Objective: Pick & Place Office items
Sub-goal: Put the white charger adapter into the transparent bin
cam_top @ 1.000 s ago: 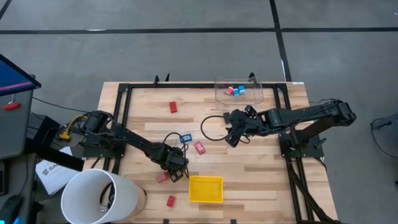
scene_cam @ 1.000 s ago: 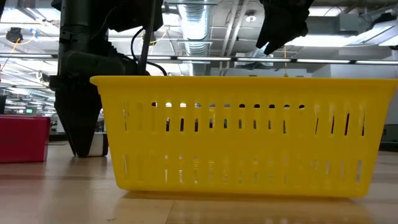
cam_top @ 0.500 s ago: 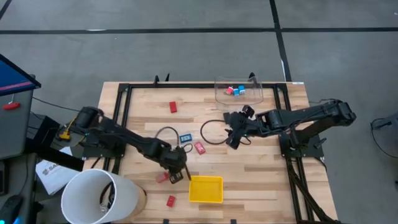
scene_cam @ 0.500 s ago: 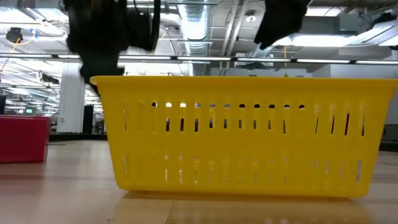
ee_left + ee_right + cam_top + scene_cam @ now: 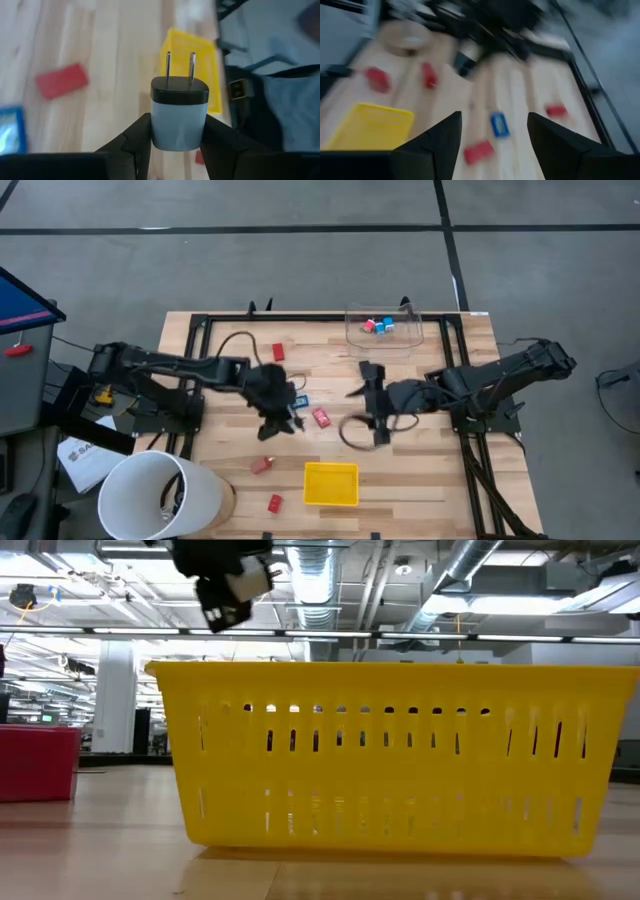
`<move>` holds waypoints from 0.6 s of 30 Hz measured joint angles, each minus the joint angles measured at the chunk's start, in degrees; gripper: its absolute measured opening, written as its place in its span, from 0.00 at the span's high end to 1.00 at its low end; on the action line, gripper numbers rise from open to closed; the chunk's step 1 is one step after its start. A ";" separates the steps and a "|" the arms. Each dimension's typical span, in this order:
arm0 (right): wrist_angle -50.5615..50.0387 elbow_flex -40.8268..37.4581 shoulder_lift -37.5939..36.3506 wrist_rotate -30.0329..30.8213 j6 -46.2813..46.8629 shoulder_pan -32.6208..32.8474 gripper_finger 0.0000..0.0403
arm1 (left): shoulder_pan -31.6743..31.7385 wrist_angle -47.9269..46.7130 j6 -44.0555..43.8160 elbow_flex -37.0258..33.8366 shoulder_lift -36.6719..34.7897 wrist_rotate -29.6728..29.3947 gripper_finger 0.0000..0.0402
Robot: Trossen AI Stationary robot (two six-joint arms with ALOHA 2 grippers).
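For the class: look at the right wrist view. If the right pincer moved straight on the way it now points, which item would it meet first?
Probably the blue item on the table, lying between the open fingers' line ahead of the right pincer; the picture leaves the depth unsure.

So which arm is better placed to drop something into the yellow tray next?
Probably the left. The left gripper is shut on a white-and-black plug adapter, raised near the yellow tray. The right gripper is open and holds nothing.
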 joint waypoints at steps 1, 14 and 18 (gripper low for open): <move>0.60 0.00 0.04 -0.30 -1.80 0.74 0.46 | 1.34 0.71 1.52 0.00 0.43 3.04 0.68; 5.82 -0.02 3.46 -0.21 -8.64 5.14 0.46 | 4.53 23.40 0.73 0.00 7.82 24.52 0.68; 8.28 -0.02 5.16 -0.22 -10.21 5.07 0.46 | 4.53 26.57 -0.23 0.02 9.76 26.53 0.68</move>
